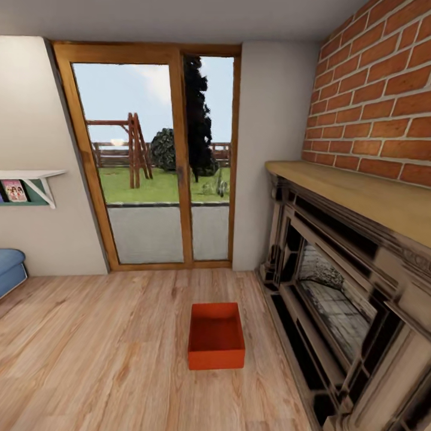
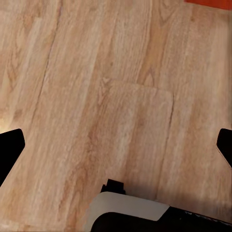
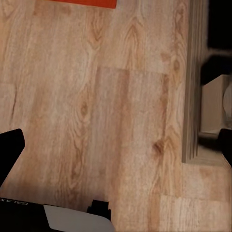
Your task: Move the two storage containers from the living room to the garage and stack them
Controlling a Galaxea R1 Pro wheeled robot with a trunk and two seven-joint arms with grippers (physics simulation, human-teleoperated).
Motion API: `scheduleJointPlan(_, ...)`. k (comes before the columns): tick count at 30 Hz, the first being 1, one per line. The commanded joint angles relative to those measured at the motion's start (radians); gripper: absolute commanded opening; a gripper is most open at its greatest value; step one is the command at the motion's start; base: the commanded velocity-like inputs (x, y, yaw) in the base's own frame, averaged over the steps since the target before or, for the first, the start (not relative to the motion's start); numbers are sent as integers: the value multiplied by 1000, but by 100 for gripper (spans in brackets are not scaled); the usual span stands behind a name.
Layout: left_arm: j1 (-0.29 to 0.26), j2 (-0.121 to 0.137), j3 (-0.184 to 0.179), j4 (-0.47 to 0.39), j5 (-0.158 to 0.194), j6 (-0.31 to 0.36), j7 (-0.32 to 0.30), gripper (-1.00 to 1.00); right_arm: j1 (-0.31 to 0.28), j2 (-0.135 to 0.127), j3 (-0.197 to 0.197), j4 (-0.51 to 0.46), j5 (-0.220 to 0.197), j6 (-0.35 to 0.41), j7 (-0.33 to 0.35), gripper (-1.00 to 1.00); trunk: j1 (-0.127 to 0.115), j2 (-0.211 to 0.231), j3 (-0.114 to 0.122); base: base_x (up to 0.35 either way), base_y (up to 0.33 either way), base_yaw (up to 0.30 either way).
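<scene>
One rust-red open-top storage container stands empty on the light wood plank floor of the living room, just left of the fireplace. A strip of its red wall shows at the edge of the left wrist view and of the right wrist view. My left gripper hangs open above bare planks, its dark fingertips far apart. My right gripper is also open over the planks, with fingertips spread wide and nothing between them. The second container is out of view.
A dark stone fireplace with a wooden mantel lines the right under a brick wall; its base edge shows beside my right gripper. A wood-framed glass patio door stands ahead. A blue sofa corner and wall shelf sit left.
</scene>
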Motion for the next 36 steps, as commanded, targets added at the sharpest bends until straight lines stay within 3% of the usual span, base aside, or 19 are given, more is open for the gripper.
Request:
scheduleJointPlan(1, -1, 0, 0, 5, 4, -7, 0, 100, -1, 0, 7, 4, 1, -7, 0, 100, 1, -1, 0, 325, -108, 0)
scheduleJointPlan(36, -1, 2, 0, 4, 4, -7, -1, 100, -1, 0, 7, 4, 2, -7, 0, 100, 1, -1, 0, 325, -22, 0)
